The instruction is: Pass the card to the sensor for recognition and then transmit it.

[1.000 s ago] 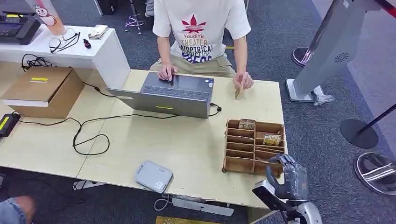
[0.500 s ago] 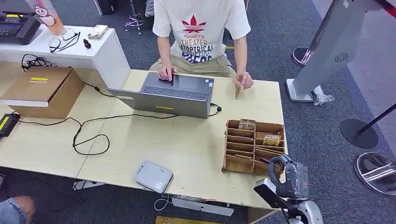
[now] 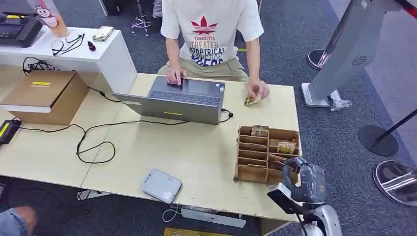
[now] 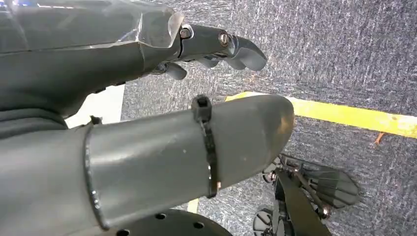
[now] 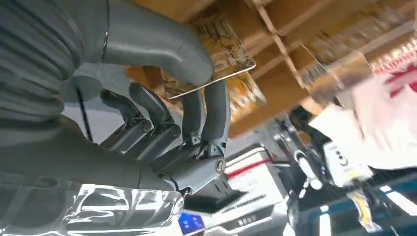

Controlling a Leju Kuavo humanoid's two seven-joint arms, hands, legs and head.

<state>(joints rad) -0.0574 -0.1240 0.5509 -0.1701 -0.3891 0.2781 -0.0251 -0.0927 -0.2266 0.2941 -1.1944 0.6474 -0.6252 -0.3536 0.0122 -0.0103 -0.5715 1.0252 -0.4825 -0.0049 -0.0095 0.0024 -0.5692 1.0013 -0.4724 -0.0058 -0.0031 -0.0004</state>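
Observation:
My right hand [image 3: 301, 181] hovers at the near right corner of the wooden card rack [image 3: 245, 156]. In the right wrist view its thumb and fingers [image 5: 216, 110] pinch a printed yellowish card [image 5: 223, 51] just above the rack's slots. The sensor [image 3: 162, 185], a flat grey-white box, lies near the table's front edge, left of the rack. My left hand [image 4: 147, 98] hangs over the carpet with its fingers apart and nothing in it.
More cards [image 3: 259, 131] stand in the rack. A person sits at the far side with one hand on a laptop [image 3: 173, 100] and a card [image 3: 251, 101] in the other. A black cable [image 3: 93, 142] and a cardboard box [image 3: 45, 96] lie to the left.
My right hand has shifted slightly with the card in its pinch. The person's hand has turned its card and lowered it toward the table.

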